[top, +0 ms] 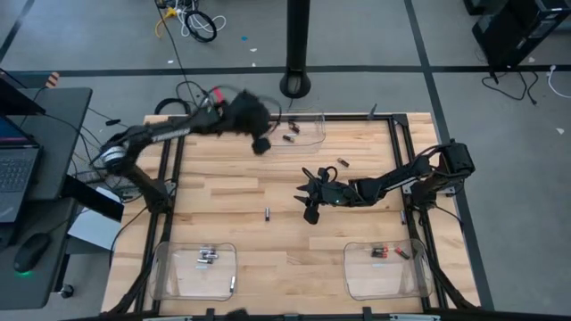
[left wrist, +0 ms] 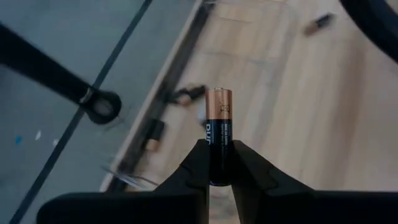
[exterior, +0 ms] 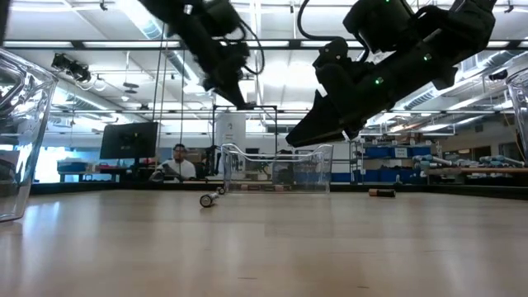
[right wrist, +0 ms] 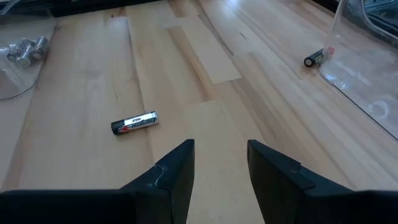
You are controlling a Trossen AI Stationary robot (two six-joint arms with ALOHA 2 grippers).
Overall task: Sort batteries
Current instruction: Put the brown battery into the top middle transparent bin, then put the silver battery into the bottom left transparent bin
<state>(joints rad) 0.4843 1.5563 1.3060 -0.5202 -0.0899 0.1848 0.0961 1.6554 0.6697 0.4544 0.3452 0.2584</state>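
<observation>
My left gripper (left wrist: 219,146) hovers over the far middle of the table (top: 260,144), beside the far clear bin (top: 305,130), shut on a black battery with a copper end (left wrist: 219,115). My right gripper (right wrist: 221,149) is open and holds nothing; it hangs above mid-table (top: 310,203). A silver-and-black battery (right wrist: 135,123) lies on its side just ahead of it (top: 266,212). Another black battery (top: 342,162) lies farther back. Two more lie in the far bin (top: 289,133). My left gripper pinches the battery by its black end (left wrist: 219,140), between the two fingers (left wrist: 193,163). The battery runs along the fingers and sticks out past their tips, copper end (left wrist: 219,98) outermost. It is lifted clear of the table.
The near-left clear bin (top: 169,276) holds silvery batteries (top: 207,257). The near-right bin (top: 357,281) holds black and red ones (top: 389,253). Bare wood lies between the bins. A person (exterior: 179,163) sits in the room beyond the far edge.
</observation>
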